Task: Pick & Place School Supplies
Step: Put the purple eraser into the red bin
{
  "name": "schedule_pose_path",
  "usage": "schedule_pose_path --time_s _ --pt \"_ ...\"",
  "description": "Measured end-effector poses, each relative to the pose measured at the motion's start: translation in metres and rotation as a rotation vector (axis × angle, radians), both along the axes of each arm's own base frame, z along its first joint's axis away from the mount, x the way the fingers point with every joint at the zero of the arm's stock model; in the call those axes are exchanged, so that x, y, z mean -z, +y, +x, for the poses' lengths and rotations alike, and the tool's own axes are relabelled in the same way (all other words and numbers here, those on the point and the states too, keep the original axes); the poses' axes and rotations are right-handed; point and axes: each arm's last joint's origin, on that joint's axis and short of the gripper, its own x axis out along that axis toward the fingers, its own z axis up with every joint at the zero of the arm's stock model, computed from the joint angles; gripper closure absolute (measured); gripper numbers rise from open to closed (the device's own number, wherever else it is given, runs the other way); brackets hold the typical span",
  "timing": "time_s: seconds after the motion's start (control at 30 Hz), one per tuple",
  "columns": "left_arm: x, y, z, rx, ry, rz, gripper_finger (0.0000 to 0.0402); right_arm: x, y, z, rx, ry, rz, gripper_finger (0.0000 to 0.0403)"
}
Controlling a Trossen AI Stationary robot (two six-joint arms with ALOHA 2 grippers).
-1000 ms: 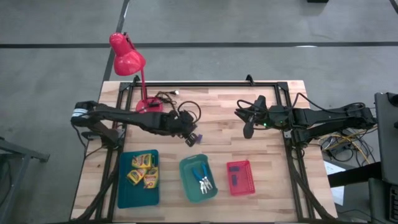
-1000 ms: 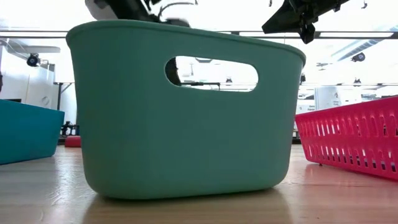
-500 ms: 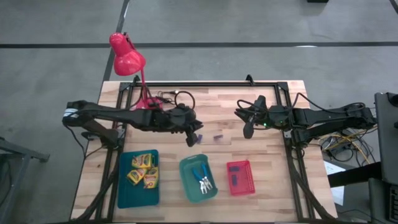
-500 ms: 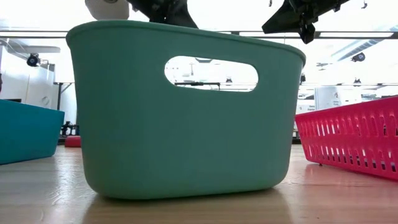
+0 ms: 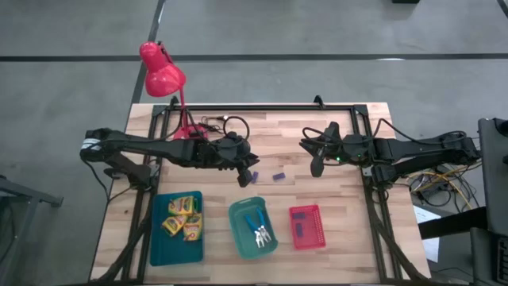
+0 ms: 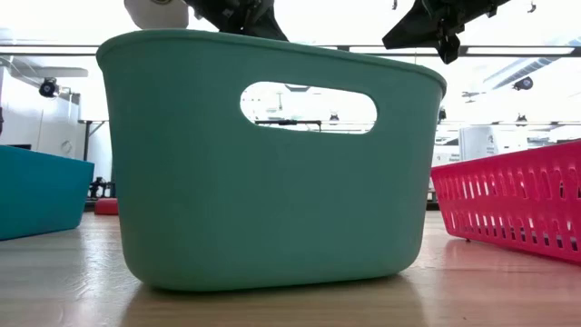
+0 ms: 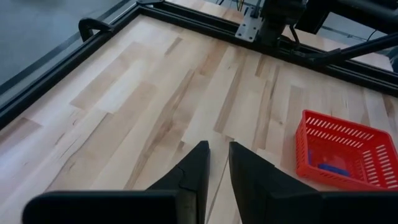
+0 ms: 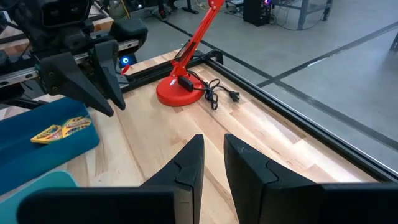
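A purple block [image 5: 279,175] lies flat on the bare wood at mid-table. My left gripper [image 5: 248,178] hovers just left of it, shut, with nothing between its fingers [image 7: 216,148]. My right gripper [image 5: 317,168] waits above the table to the block's right, shut and holding nothing [image 8: 212,138]. Crayon boxes [image 5: 182,216] lie in the teal tray [image 5: 159,246]. Blue-handled scissors [image 5: 258,228] lie in the green basket [image 5: 238,214]. The red basket [image 5: 317,230] holds purple pieces [image 5: 299,226].
A red desk lamp [image 5: 162,71] stands at the far left, its base [image 8: 180,93] and cord on the wood. Black frame rails [image 5: 262,108] run along the far edge and both sides. The three containers line the near edge, with bare wood between them and the arms.
My left gripper has risen from the table and tipped its fingers up toward level, rolling a little. The purple block that showed at its fingertips now lies on the wood a short way toward the table's right edge.
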Motion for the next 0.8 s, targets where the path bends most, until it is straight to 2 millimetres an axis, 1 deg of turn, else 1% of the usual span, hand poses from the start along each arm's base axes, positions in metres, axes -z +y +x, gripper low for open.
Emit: schedule_pose_path --time_s 0.1,0.23,0.37,0.47,0.57,0.63,0.8 --pt "0.000 0.000 0.000 0.012 0.003 0.021 0.0335 0.000 0.000 0.000 0.000 0.000 0.000 0.0344" --pt "-0.001 0.000 0.003 0.039 -0.037 0.073 0.0335 0.000 0.000 0.000 0.000 0.000 0.000 0.0344" --pt "0.010 0.000 0.005 0.068 -0.143 0.120 0.0335 0.000 0.000 0.000 0.000 0.000 0.000 0.0344" --pt "0.018 -0.001 0.005 0.063 -0.284 0.091 0.0335 0.000 0.000 0.000 0.000 0.000 0.000 0.0344" --pt "0.030 -0.002 0.001 0.087 -0.367 0.076 0.0335 0.000 0.000 0.000 0.000 0.000 0.000 0.0344" --pt "0.034 -0.002 -0.001 0.084 -0.401 0.047 0.0335 0.000 0.000 0.000 0.000 0.000 0.000 0.0344" --pt "0.044 0.000 -0.003 0.051 -0.386 -0.043 0.0335 0.000 0.000 0.000 0.001 0.000 0.000 0.0344"
